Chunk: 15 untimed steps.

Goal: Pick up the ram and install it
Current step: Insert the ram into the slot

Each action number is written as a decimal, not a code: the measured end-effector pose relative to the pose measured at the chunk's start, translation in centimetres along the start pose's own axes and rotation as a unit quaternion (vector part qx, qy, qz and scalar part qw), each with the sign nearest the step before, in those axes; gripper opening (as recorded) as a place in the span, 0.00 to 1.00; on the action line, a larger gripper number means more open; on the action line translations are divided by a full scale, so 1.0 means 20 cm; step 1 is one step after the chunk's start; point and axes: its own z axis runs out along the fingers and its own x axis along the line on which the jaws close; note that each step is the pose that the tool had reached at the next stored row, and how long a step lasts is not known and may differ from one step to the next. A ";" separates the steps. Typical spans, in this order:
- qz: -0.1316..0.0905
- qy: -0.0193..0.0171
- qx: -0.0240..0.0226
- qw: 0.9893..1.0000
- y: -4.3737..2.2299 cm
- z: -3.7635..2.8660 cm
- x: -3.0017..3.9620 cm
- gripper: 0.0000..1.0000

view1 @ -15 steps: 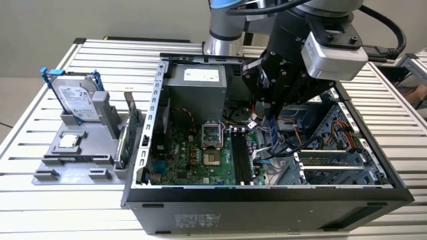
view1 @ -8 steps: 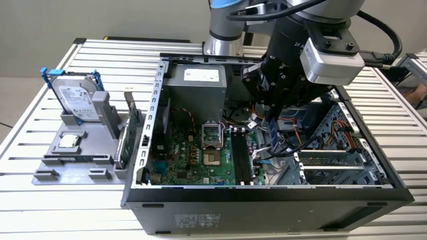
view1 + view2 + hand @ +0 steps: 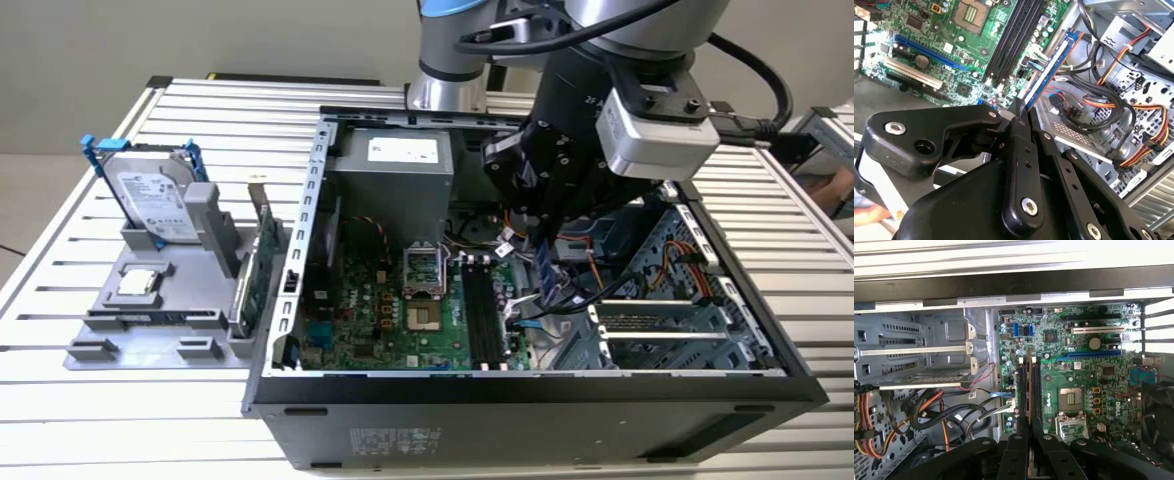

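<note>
Second wrist view showed ram [image 3: 1051,65] broadside, blue face with white strip. First wrist view showed ram [image 3: 1029,385] edge-on, as a thin line. Gripper [image 3: 1020,119] was clamped on one end of ram. Long axis ran straight out from fingertips, pointing down, over case; contact with slot unclear. Open case [image 3: 534,410] held motherboard [image 3: 374,310] and cables [image 3: 1089,95]. At exterior view's left, grey rack [image 3: 147,300] held hard drive [image 3: 150,200] and green card [image 3: 267,250].
</note>
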 end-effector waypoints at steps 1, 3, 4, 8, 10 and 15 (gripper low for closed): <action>0.000 0.000 0.000 1.000 -0.002 0.005 0.000 0.00; 0.000 0.000 0.000 1.000 -0.007 0.014 0.001 0.00; 0.000 0.000 0.000 1.000 -0.010 0.018 0.001 0.00; 0.000 0.000 0.000 1.000 -0.023 0.033 0.008 0.00; 0.000 0.000 0.000 1.000 -0.031 0.040 0.014 0.00; 0.000 0.000 0.000 1.000 -0.054 0.057 0.033 0.00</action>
